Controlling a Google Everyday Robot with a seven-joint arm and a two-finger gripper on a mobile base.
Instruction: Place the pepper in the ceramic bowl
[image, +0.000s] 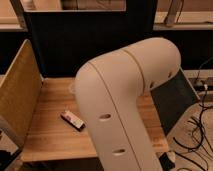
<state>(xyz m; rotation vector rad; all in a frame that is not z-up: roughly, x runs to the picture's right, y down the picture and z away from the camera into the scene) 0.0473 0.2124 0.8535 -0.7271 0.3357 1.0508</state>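
My white arm (125, 100) fills the middle of the camera view and blocks most of the wooden table (50, 135). The gripper is not in view; it lies somewhere beyond the arm's bulk. No pepper and no ceramic bowl show; both are hidden or out of view. A small flat object (73, 119), with white, dark and reddish parts, lies on the table just left of the arm.
A tan perforated panel (17, 95) stands along the table's left side. A dark panel (172, 102) leans at the right side. A black backdrop (90, 40) closes the rear. Cables (197, 135) lie on the floor at right.
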